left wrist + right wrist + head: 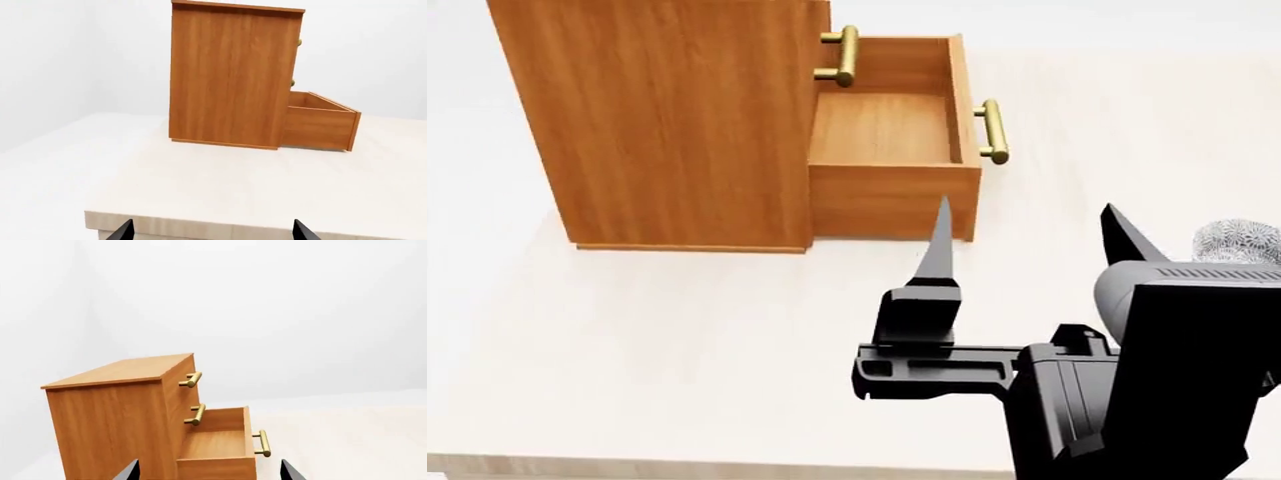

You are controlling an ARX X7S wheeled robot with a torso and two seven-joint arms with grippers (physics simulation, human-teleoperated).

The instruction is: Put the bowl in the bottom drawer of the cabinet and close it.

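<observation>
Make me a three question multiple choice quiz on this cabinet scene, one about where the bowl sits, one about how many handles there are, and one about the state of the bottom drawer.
1. Where is the bowl in the head view?
A. inside the drawer
B. on top of the cabinet
C. on the table beyond the right arm

2. How many brass handles show on the cabinet?
A. three
B. one
C. five

3. What state is the bottom drawer in?
A. shut
B. pulled out and empty
C. pulled out with the bowl inside

Answers: 1 C, its patterned rim peeks past the arm, right of the right gripper. 2 A, the right wrist view shows three. 3 B, its bare wooden floor shows.
</observation>
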